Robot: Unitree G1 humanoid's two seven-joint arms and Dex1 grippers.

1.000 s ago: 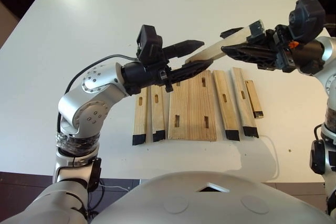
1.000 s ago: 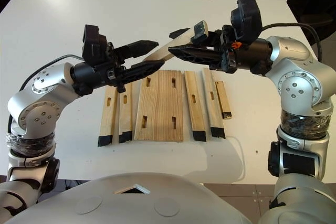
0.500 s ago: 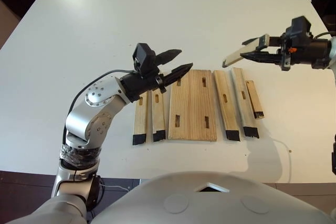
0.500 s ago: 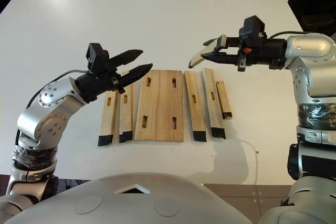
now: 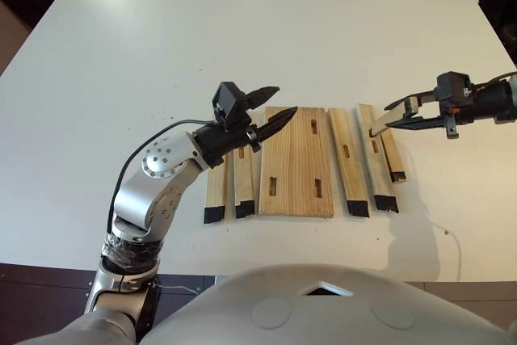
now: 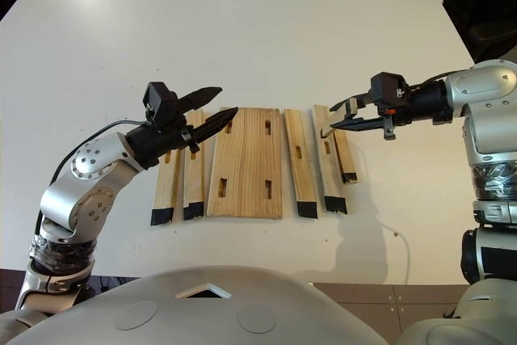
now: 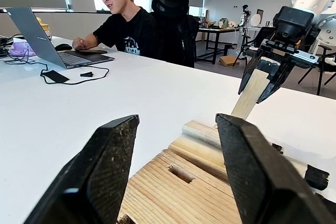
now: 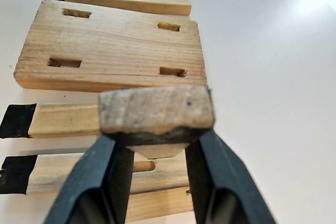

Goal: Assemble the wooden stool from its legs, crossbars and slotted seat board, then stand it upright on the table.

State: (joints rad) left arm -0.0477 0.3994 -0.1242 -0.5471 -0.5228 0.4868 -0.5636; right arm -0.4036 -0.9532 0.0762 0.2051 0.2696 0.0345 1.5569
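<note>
Right gripper (image 5: 387, 117) clamping crossbar (image 8: 156, 109), left gripper (image 5: 283, 100) (spread)

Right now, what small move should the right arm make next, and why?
Probably lower the right gripper a little, bringing the low end of the tilted crossbar to the slot in the rightmost leg. Its jaws are shut on the crossbar, whose end hangs just above that leg; the left gripper is open, over a corner of the board.

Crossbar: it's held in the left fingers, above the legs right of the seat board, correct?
No: the crossbar is in the right fingers; the left fingers are open and empty. It is above the legs right of the seat board, as the left eye view shows.
</note>
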